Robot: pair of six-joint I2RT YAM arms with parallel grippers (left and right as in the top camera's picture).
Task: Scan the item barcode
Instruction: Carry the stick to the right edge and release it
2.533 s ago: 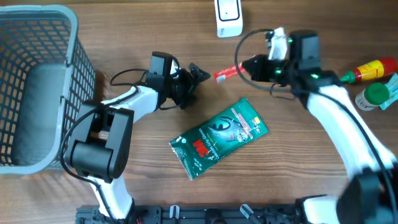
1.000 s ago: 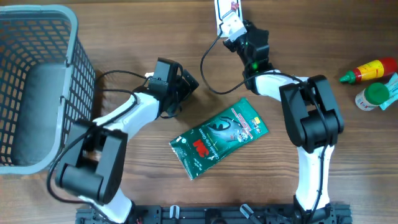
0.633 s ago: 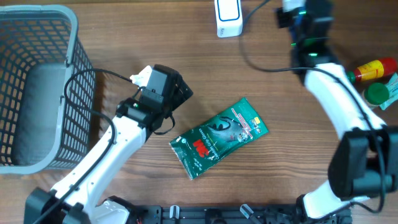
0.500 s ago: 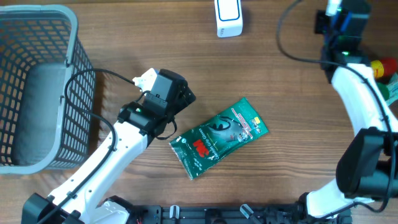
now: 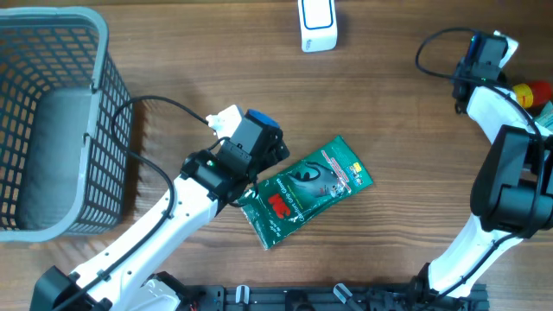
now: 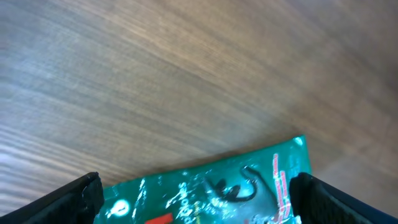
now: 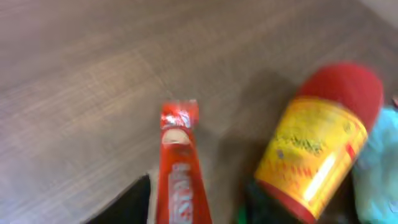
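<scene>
A green glove packet [image 5: 307,190] lies flat mid-table. My left gripper [image 5: 273,158] hovers at its left end, open. In the left wrist view the packet [image 6: 211,190] spans the gap between the two black fingertips [image 6: 74,199], with the left gripper [image 6: 199,202] over it. My right gripper [image 5: 481,59] is at the far right back. Its wrist view shows a red stick sachet [image 7: 179,177] lying between the parted jaws of the right gripper [image 7: 193,208], a gap on each side. The white scanner [image 5: 317,24] stands at the back centre.
A grey wire basket [image 5: 97,52] fills the left side. A red sauce bottle with a green cap [image 5: 531,93] lies at the right edge, close beside the sachet in the right wrist view [image 7: 317,146]. Something green and blue [image 5: 546,112] sits just below it.
The right arm swung from the scanner to the far right with the red sachet and its jaws have parted. The left arm rose and moved over the green packet's end.
</scene>
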